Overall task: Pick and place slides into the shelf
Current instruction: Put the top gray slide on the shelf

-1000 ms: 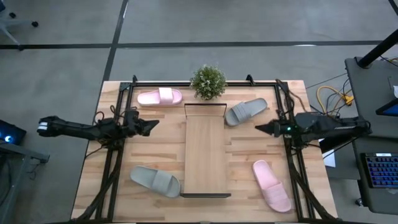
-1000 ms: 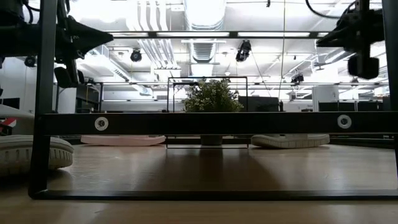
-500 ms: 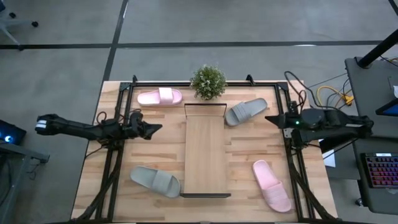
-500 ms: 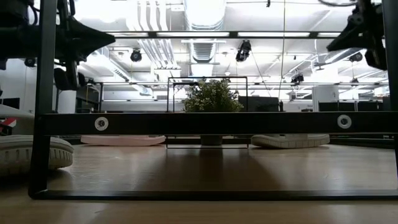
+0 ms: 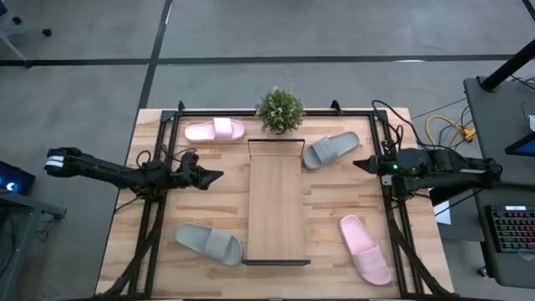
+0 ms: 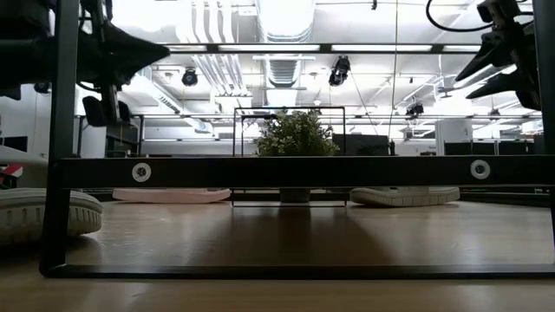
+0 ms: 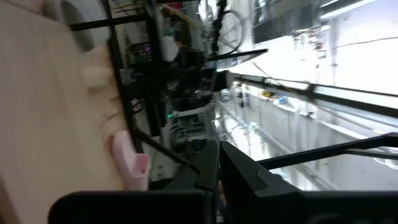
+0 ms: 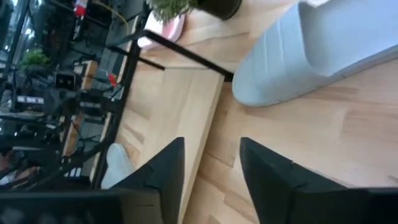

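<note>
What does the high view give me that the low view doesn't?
Only the high view shows all four slides: pink and grey at the far end, grey and pink at the near end, the bare shelf board between them, the left gripper shut and the right gripper. Only the low view shows the room's ceiling lights. Both show the potted plant and the shelf's black wire frame.

Two grey slides (image 5: 330, 150), two pale pink (image 5: 215, 130), light-wood shelf (image 5: 277, 209)
</note>
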`<state>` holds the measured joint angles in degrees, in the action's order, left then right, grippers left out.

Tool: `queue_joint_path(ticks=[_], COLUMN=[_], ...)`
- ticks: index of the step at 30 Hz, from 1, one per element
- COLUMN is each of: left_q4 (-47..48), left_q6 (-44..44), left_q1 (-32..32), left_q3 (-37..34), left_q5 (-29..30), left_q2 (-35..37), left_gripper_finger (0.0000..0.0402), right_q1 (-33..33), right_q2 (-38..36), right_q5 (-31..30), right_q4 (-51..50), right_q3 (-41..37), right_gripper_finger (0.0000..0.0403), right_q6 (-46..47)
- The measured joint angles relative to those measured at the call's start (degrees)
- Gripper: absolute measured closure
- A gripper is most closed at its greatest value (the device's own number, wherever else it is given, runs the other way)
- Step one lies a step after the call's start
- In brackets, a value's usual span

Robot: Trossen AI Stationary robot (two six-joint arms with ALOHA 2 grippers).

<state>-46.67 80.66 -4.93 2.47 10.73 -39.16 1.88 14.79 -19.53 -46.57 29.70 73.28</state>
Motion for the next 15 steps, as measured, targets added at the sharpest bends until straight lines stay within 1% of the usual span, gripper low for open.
queue_joint_path(ticks=[5, 8, 12, 15], left_q4=[-1.2, -1.1, -4.9, -8.3], left_q6=[-0.2, -0.1, -0.2, -1.8], left_q1=[0.0, 0.0, 0.0, 0.0], left_q3=[1.3, 1.8, 1.8, 1.8], left_q5=[-0.3, -1.4, -2.8, -3.5], left_q2=[-2.9, -4.5, -6.1, -6.6], left_gripper_finger=[0.0402, 0.0402, 0.0402, 0.0402], right_q1=[-3.0, -5.1, -8.4, -11.5], right_q2=[0.0, 0.0, 0.0, 0.6], right_q5=[1.0, 3.1, 6.2, 9.9], right_q4=[-0.2, -0.2, -0.2, 0.5], right_q3=[0.0, -0.2, -0.6, -1.2], right_gripper_finger=[0.0232, 0.0226, 0.0225, 0.0225], right_q6=[-1.4, -1.7, -1.9, -2.7])
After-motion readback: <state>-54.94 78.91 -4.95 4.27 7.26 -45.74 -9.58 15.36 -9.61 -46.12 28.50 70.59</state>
